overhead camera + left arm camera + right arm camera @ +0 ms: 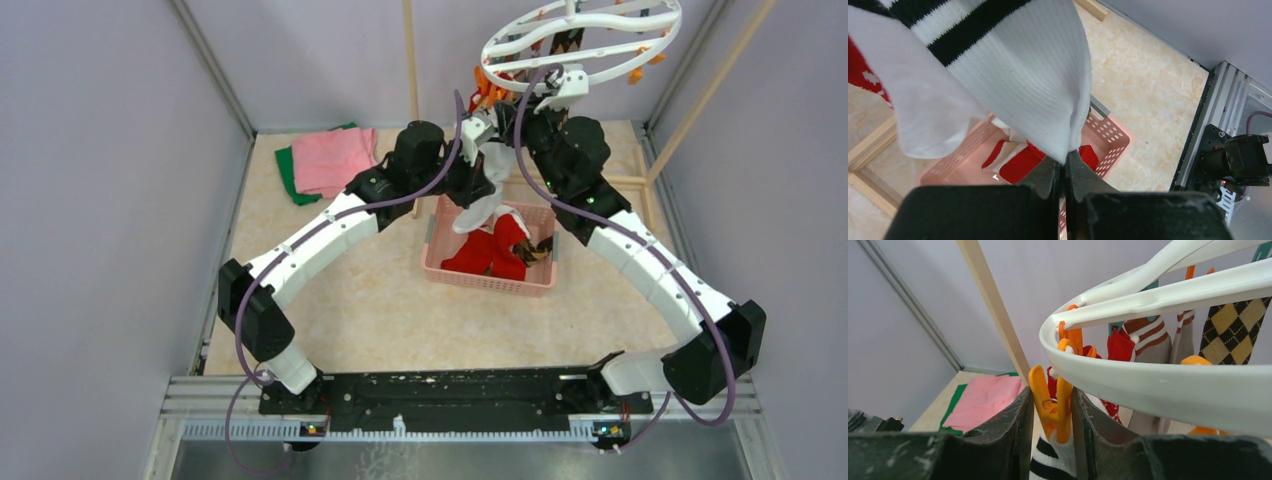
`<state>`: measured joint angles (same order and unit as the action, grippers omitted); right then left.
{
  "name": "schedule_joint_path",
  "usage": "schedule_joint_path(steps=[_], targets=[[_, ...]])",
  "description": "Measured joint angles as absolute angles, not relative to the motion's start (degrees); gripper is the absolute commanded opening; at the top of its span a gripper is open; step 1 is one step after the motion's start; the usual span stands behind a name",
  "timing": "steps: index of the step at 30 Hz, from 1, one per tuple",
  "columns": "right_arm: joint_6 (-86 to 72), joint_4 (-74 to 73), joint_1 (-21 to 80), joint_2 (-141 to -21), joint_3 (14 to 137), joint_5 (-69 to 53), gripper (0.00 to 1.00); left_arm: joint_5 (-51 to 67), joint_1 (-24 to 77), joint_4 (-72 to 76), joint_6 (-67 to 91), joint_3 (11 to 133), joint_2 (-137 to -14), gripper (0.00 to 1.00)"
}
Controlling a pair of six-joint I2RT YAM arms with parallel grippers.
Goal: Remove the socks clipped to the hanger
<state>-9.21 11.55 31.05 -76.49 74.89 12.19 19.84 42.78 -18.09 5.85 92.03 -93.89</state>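
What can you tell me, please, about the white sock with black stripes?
The white sock looks like soft ribbed knit, with black bands near its cuff. It hangs from the hanger above the pink basket, and its striped cuff is gripped by an orange clip. The right tool is closed on that clip, while the left tool pinches the sock's lower end. The fabric drapes loosely, folded over itself.

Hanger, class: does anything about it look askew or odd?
In the top view the hanger appears tilted, its left side lower, where the right gripper pinches an orange clip holding the white striped sock. Nothing looks damaged.
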Motion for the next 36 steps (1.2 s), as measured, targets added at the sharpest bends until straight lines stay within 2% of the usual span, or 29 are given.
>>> schedule_joint_path(steps=[12,18,20,21,22,23,24,25,26,28,32,34,36], targets=[[-21.1,12.7,25.2,-74.6,73.0,2.2,0.00,17.0,41.6,-18.2,4.3,89.9,-93.3,0.00],[-24.1,12.8,25.2,-73.7,72.8,-0.2,0.09,16.8,41.2,-18.0,3.0,89.9,-93.3,0.00],[-24.6,12.7,25.2,-73.4,72.7,-0.3,0.25,16.8,41.2,-18.0,2.7,89.9,-93.3,0.00],[-24.7,12.6,25.2,-73.3,72.7,-0.4,0.37,16.7,41.2,-18.0,2.5,89.9,-93.3,0.00],[-24.8,12.5,25.2,-73.1,72.6,-0.3,0.54,16.5,41.2,-18.0,2.2,89.8,-93.3,0.00],[-24.8,12.6,25.2,-72.8,72.3,-0.4,0.66,16.2,41.2,-18.0,1.8,89.7,-93.1,0.05],[-25.0,12.4,25.2,-72.3,71.5,-0.3,0.78,15.5,41.2,-18.0,1.2,89.2,-92.9,0.16],[-24.8,12.4,25.2,-71.5,70.6,-0.2,0.95,15.3,41.2,-18.0,0.7,88.6,-92.7,0.33],[-25.0,12.2,25.2,-70.8,69.7,-0.2,0.98,14.8,41.2,-18.0,-0.1,87.5,-92.3,0.48],[-24.8,11.2,25.1,-69.5,68.2,-0.3,0.99,14.2,41.2,-18.2,-1.9,85.4,-91.6,0.69],[-24.6,9.2,25.1,-66.2,64.2,-0.9,0.99,12.9,41.1,-21.1,-5.0,83.1,-91.4,0.93],[-24.7,7.8,25.1,-64.5,62.2,-1.4,0.99,12.1,40.9,-23.0,-6.5,83.0,-91.4,0.98],[-24.7,6.1,25.1,-62.5,60.0,-1.9,0.99,11.2,40.7,-23.8,-8.4,82.8,-91.4,0.99]])
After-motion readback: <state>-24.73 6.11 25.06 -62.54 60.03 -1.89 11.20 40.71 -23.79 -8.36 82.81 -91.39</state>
